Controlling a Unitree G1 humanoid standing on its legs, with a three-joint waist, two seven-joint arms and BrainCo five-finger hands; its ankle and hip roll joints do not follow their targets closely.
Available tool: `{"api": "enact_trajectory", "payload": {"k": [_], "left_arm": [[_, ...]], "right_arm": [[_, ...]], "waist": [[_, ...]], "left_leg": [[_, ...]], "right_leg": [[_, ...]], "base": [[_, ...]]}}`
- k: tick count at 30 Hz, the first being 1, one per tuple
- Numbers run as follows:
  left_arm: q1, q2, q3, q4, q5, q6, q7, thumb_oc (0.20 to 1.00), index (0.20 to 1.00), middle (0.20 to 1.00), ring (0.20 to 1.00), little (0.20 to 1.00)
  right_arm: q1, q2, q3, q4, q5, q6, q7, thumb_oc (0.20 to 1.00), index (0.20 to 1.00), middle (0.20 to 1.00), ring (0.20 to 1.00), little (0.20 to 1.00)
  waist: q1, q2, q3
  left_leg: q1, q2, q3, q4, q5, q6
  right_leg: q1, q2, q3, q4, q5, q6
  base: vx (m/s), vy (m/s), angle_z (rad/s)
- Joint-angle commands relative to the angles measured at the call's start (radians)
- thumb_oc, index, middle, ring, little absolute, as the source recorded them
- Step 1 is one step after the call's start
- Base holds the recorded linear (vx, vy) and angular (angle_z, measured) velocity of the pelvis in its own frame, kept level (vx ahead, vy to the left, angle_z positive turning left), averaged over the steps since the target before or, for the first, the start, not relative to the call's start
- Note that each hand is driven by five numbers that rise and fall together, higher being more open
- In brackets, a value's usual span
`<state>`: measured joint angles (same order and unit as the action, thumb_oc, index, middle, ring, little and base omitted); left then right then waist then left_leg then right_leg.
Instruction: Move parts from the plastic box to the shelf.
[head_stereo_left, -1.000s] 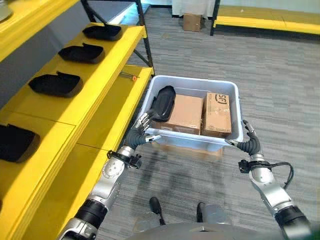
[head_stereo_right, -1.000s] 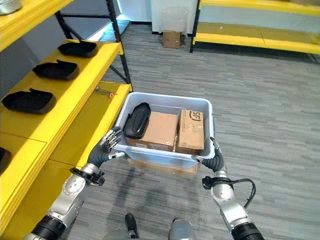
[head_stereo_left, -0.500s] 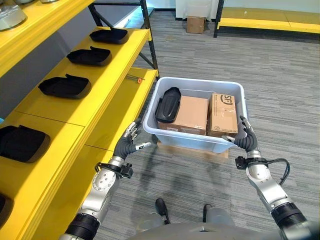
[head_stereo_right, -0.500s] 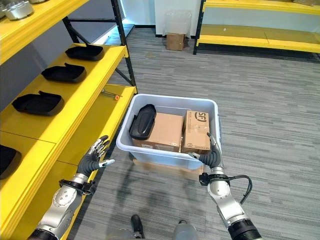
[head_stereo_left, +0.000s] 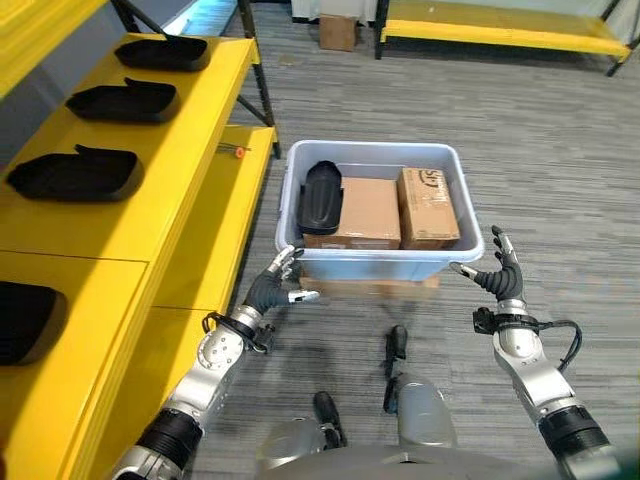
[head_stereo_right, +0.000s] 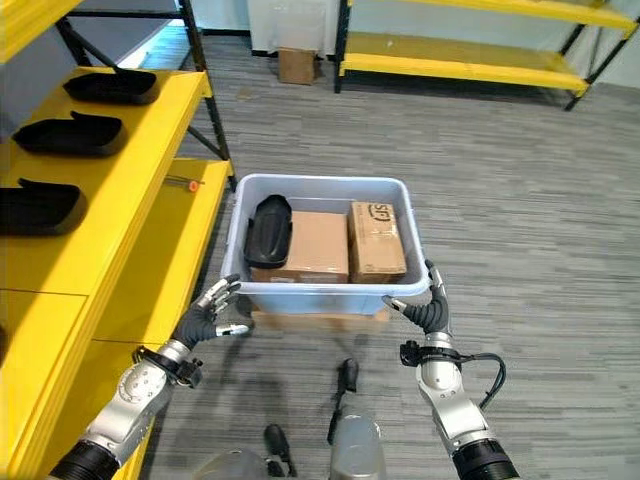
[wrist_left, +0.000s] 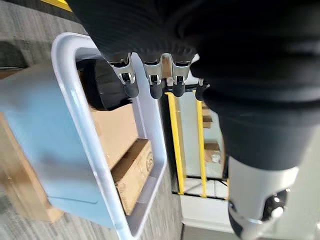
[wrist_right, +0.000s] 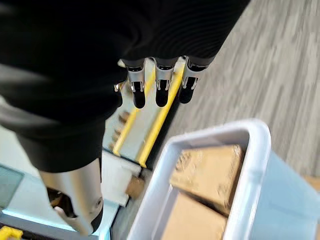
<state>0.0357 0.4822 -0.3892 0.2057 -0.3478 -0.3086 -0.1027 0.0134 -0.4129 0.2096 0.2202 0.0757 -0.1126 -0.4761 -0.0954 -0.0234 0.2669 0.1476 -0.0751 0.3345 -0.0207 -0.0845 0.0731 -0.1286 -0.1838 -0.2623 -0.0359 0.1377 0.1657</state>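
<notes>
Both hands are open by the plastic box (head_stereo_left: 378, 262), as in the earlier frames: one second ago they were already held near its near corners, and now each hovers just off them while the box sits on the grey floor (head_stereo_left: 560, 170). The left hand (head_stereo_left: 272, 289) is held near the box's near-left corner with its fingers straight and spread, holding nothing; in its wrist view the dark fingertips (wrist_left: 131, 90) point over the white rim toward the contents. The right hand (head_stereo_left: 495, 274) is raised beside the near-right corner, apart from the rim, fingers likewise extended and empty; its wrist view shows the fingertips (wrist_right: 160, 97) above the box's corner. Inside the box, one black part (head_stereo_left: 322, 196) leans along the left wall, with a larger cardboard box (head_stereo_left: 365, 211) just beside it in the middle and a narrower cardboard box (head_stereo_left: 427, 206) against the right wall, the three packed side by side. A flat brown board (head_stereo_left: 368, 287) shows under the box's front edge. To the left stands the yellow shelf (head_stereo_left: 190, 150), its upper level carrying a row of black parts (head_stereo_left: 121, 100), well apart from one another. A small orange-tipped object (head_stereo_left: 236, 152) lies on the lower level. Farther back, a small carton (head_stereo_left: 337, 32) rests on the floor, and another yellow rack (head_stereo_left: 500, 35) runs across the far side.
</notes>
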Motion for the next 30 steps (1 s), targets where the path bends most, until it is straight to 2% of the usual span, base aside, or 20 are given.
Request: {"api": "enact_trajectory", "payload": {"k": [1,12,16,19,21,22,24,25,26,27,30], "left_arm": [[0.002,0.013,0.025,-0.116,0.004,-0.03,0.029,1.0,1.0,1.0,1.0,1.0],[-0.031,-0.005,-0.004,-0.127,0.003,-0.035,0.029,1.0,1.0,1.0,1.0,1.0],[-0.052,-0.001,-0.001,-0.125,-0.004,-0.034,0.041,1.0,1.0,1.0,1.0,1.0],[-0.067,-0.004,0.012,-0.118,-0.038,-0.04,0.067,1.0,1.0,1.0,1.0,1.0],[-0.069,-0.012,0.027,-0.11,-0.044,-0.035,0.071,1.0,1.0,1.0,1.0,1.0],[-0.068,-0.02,0.033,-0.105,-0.05,-0.033,0.075,1.0,1.0,1.0,1.0,1.0],[-0.063,-0.034,0.039,-0.097,-0.06,-0.032,0.078,1.0,1.0,1.0,1.0,1.0],[-0.056,-0.042,0.041,-0.094,-0.058,-0.038,0.084,1.0,1.0,1.0,1.0,1.0],[-0.047,-0.045,0.045,-0.095,-0.063,-0.042,0.092,1.0,1.0,1.0,1.0,1.0],[-0.042,-0.045,0.049,-0.098,-0.071,-0.042,0.095,1.0,1.0,1.0,1.0,1.0],[-0.049,-0.047,0.063,-0.082,-0.099,-0.047,0.078,1.0,1.0,1.0,1.0,1.0]], "right_arm": [[-0.082,-0.044,0.003,-0.017,-0.004,-0.027,-0.009,1.0,1.0,1.0,1.0,1.0],[-0.098,-0.086,0.022,-0.027,-0.031,-0.052,-0.036,1.0,1.0,1.0,1.0,1.0],[-0.088,-0.097,0.004,-0.045,-0.02,-0.067,-0.029,1.0,1.0,1.0,1.0,1.0],[-0.073,-0.114,-0.011,-0.069,-0.024,-0.081,-0.007,1.0,1.0,1.0,1.0,1.0],[-0.072,-0.112,-0.011,-0.072,-0.022,-0.086,0.0,1.0,1.0,1.0,1.0,1.0],[-0.077,-0.112,-0.01,-0.074,-0.013,-0.081,0.003,1.0,1.0,1.0,1.0,1.0],[-0.084,-0.114,-0.007,-0.076,-0.014,-0.074,0.005,1.0,1.0,1.0,1.0,1.0],[-0.091,-0.117,-0.001,-0.077,-0.017,-0.07,0.007,1.0,1.0,1.0,1.0,1.0],[-0.098,-0.124,0.005,-0.081,-0.016,-0.063,0.016,1.0,1.0,1.0,1.0,1.0],[-0.101,-0.13,0.008,-0.083,-0.01,-0.055,0.022,1.0,1.0,1.0,1.0,1.0],[-0.1,-0.152,0.015,-0.094,0.007,-0.042,0.024,1.0,1.0,1.0,1.0,1.0]], "waist": [[0.003,0.014,-0.04],[-0.016,0.028,-0.059],[-0.028,0.037,-0.061],[-0.035,0.046,-0.059],[-0.029,0.039,-0.052],[-0.031,0.036,-0.049],[-0.032,0.038,-0.051],[-0.032,0.044,-0.054],[-0.028,0.043,-0.054],[-0.027,0.039,-0.053],[-0.035,0.031,-0.045]], "left_leg": [[0.093,0.074,0.003,-0.042,-0.053,-0.03],[0.025,0.103,0.043,0.042,-0.071,-0.05],[0.004,0.1,0.07,0.115,-0.11,-0.05],[-0.046,0.142,0.08,0.294,-0.029,-0.102],[-0.096,0.178,0.067,0.401,0.004,-0.122],[-0.105,0.209,0.071,0.397,0.017,-0.127],[-0.099,0.237,0.074,0.351,0.041,-0.135],[-0.093,0.257,0.059,0.296,0.073,-0.147],[-0.1,0.292,0.026,0.216,0.137,-0.166],[-0.114,0.321,0.01,0.182,0.176,-0.177],[-0.157,0.405,0.025,0.125,0.281,-0.204]], "right_leg": [[0.056,0.06,-0.02,0.054,-0.022,-0.011],[0.095,0.087,-0.023,0.074,-0.123,-0.077],[0.082,0.088,-0.041,0.113,-0.162,-0.1],[0.103,0.119,-0.047,0.103,-0.195,-0.149],[0.108,0.121,-0.037,0.109,-0.208,-0.163],[0.107,0.119,-0.035,0.118,-0.215,-0.166],[0.102,0.114,-0.033,0.131,-0.223,-0.168],[0.101,0.112,-0.027,0.137,-0.226,-0.167],[0.107,0.104,-0.01,0.142,-0.233,-0.164],[0.115,0.092,0.001,0.145,-0.24,-0.162],[0.14,0.048,0.002,0.154,-0.254,-0.161]], "base": [[0.31,-0.158,0.3],[0.11,-0.092,0.04],[0.06,-0.132,0.19],[0.08,-0.198,0.12],[0.07,-0.141,0.09],[0.07,-0.036,-0.1],[0.09,0.097,-0.14],[0.16,0.261,-0.11],[0.19,0.321,-0.16],[0.19,0.328,-0.2],[0.14,0.33,-0.31]]}}
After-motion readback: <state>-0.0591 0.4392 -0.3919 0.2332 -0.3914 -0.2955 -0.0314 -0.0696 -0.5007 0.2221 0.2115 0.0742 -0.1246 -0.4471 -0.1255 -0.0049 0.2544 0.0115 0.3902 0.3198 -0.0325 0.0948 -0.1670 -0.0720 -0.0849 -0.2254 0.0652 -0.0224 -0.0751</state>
